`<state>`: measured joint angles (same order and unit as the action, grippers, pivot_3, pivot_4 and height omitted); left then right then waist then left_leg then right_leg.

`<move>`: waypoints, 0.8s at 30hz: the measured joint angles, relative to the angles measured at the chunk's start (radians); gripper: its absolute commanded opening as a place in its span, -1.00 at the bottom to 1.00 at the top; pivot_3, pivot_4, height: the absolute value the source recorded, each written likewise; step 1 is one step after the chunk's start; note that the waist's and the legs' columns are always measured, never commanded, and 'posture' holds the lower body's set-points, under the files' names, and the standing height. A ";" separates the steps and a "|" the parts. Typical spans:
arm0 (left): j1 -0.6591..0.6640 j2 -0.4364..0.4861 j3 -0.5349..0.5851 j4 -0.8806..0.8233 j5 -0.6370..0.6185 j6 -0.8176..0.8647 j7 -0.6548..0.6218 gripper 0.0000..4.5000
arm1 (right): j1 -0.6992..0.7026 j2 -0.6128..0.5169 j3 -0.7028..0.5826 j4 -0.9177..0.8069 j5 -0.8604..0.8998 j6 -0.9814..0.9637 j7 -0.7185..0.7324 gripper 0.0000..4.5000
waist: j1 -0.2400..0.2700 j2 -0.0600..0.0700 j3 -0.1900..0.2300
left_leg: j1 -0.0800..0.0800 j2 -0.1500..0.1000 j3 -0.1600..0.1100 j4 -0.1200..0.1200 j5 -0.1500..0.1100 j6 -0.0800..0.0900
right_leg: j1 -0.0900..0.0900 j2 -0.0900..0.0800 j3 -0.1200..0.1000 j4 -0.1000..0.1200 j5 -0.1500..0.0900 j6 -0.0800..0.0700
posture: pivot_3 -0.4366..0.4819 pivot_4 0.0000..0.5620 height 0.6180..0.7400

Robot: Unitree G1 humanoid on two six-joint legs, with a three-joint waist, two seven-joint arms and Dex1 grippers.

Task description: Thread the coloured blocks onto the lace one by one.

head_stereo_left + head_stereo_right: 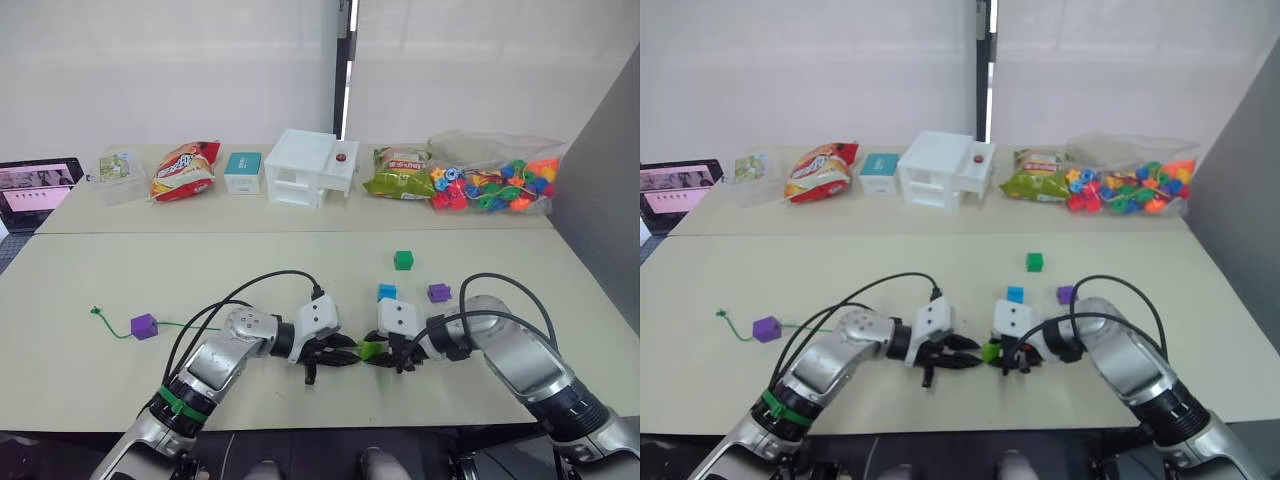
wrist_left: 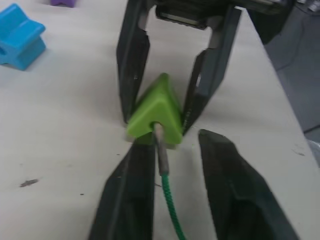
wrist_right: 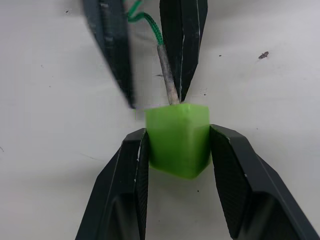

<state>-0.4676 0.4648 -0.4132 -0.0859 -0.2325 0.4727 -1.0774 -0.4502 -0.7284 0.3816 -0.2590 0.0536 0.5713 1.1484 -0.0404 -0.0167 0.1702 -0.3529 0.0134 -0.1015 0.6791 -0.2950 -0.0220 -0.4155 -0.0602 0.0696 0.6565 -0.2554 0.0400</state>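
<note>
Right pincer [image 3: 176,150] clamps lime wedge [image 3: 177,140], table edge [image 1: 330,428] near

This looks like a robot test room or lab, not a home. Two plain pale tables [image 1: 80,300] stand pushed together before bare white partition walls [image 1: 160,70], with a dark gap between the panels. Along the far edge props are lined up in a row: a snack bag [image 1: 185,170], a small teal box [image 1: 242,171], a white drawer unit [image 1: 310,167], a clear bag of coloured beads [image 1: 495,180]. A laptop [image 1: 35,190] sits open at the left end.
</note>
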 measured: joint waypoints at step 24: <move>0.078 0.102 0.064 0.005 0.013 -0.069 -0.025 -0.93 | 0.002 -0.009 0.005 -0.030 0.000 0.041 -0.016 -0.42 | 0.000 0.000 0.000 | -0.001 0.000 0.000 0.000 0.000 0.000 | -0.001 0.000 0.000 0.000 0.000 0.000 | -0.05 -0.47 1.00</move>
<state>-0.3896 0.5663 -0.3489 -0.0813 -0.2192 0.4034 -1.1023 -0.4487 -0.7377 0.3867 -0.2891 0.0535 0.6128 1.1325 -0.0405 -0.0166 0.1702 -0.3536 0.0133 -0.1015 0.6789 -0.2951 -0.0219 -0.4162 -0.0603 0.0695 0.6563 -0.2554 0.0400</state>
